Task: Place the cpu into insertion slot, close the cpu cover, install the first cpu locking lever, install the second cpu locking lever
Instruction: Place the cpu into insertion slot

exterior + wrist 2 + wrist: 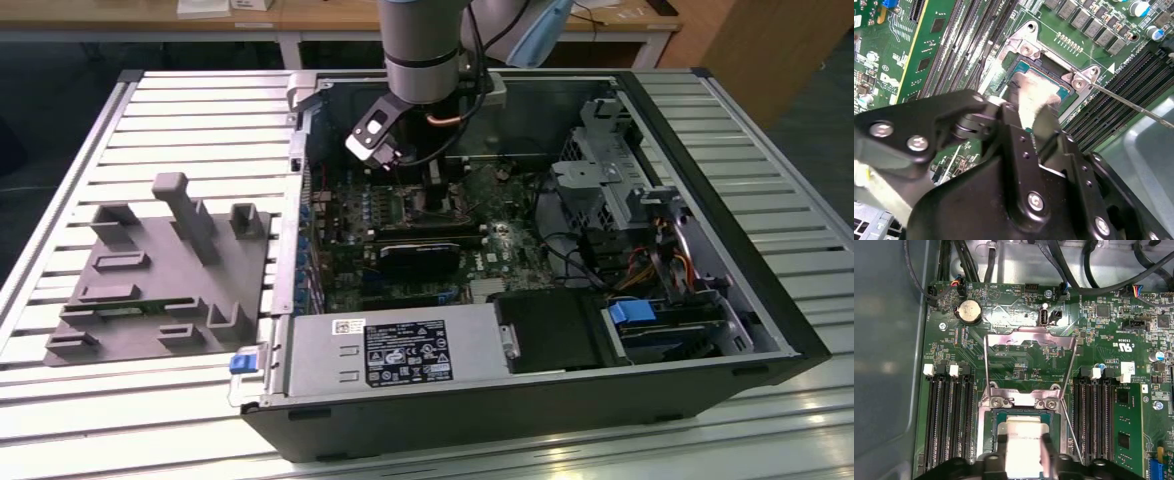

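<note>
Gripper (1024,449) closing on chip (1021,427) | chip low over socket (986,430), whether seated unclear | cover (1029,333) stands open beyond it | advice: keep chip level, edges square to socket rim, ease straight down, no sideways shove

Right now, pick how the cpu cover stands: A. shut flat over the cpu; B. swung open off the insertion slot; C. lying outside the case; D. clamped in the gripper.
B: in the first wrist view the cpu cover stands swung up off the insertion slot, leaving the cpu bare.
</note>
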